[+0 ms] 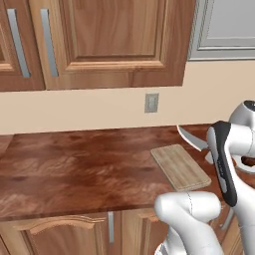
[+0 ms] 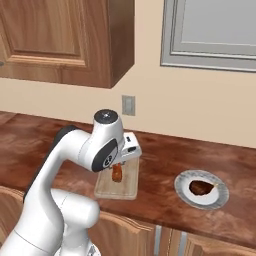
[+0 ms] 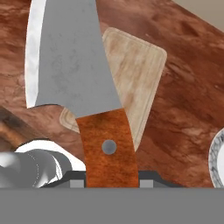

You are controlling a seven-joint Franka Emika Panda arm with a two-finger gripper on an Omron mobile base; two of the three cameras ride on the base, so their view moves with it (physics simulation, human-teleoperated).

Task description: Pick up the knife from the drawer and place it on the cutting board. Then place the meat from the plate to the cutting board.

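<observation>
My gripper (image 3: 108, 177) is shut on the brown-orange handle of the knife (image 3: 107, 148). Its silver-grey blade (image 3: 72, 61) points away from the hand, over the counter. The knife hangs above the pale cutting board (image 3: 135, 70), which lies flat on the reddish counter. From the right base view, the handle (image 2: 117, 173) hangs just over the cutting board (image 2: 129, 186), under my hand. The blade (image 1: 191, 138) sticks out from behind my forearm above the board (image 1: 180, 167). The meat (image 2: 201, 187) lies on the grey-rimmed plate (image 2: 182, 187), to the right of the board. The drawer is out of view.
Wall cabinets (image 1: 114, 40) hang over the back of the counter (image 1: 74, 164), with an outlet (image 1: 151, 102) on the wall. Base cabinet doors (image 1: 60, 234) run below the counter's front edge. The plate's rim (image 3: 216, 153) shows at the right of the hand view.
</observation>
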